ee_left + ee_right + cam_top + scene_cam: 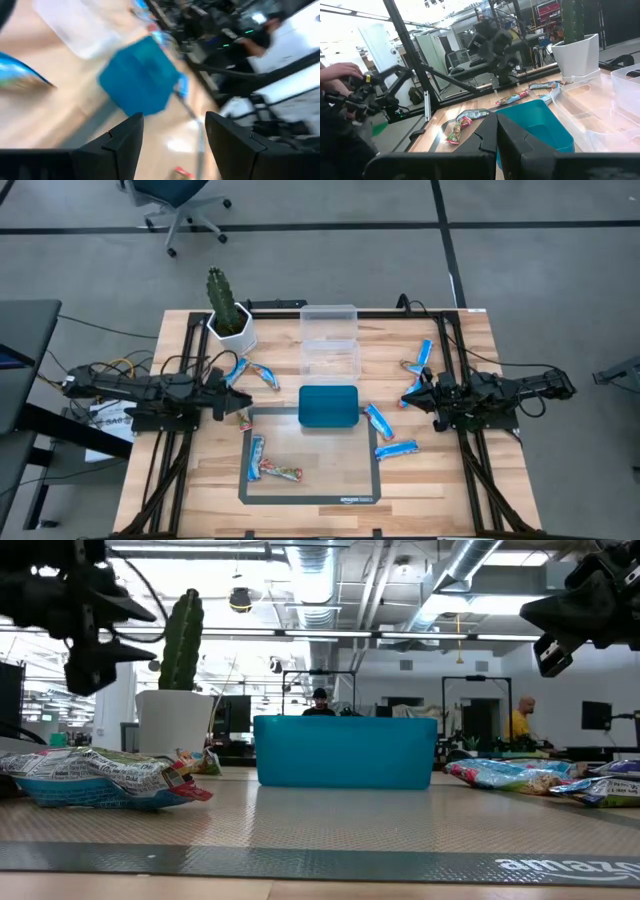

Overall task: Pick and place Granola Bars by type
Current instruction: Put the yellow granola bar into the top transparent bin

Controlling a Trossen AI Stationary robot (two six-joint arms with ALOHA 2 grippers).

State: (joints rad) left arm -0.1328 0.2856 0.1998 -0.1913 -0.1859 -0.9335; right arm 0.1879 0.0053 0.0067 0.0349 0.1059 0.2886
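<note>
Granola bars lie scattered on the table. A blue bar (256, 458) and a multicoloured bar (282, 471) rest flat on the grey mat (310, 490). A blue bar (236, 370) and a multicoloured bar (265, 374) lie near the cactus pot, and a small multicoloured one (243, 418) lies just off my left gripper. Several blue bars (378, 420) (396, 449) (424, 352) lie on the table's right side. My left gripper (232, 402) (174, 131) hovers open left of the teal tray (328, 406). My right gripper (418, 393) (497, 136) hovers shut right of the tray, empty.
A clear plastic box (330, 340) stands behind the teal tray. A cactus in a white pot (228, 315) stands at the far left of the table. In the low view both grippers hang above the table top. People show in the room behind.
</note>
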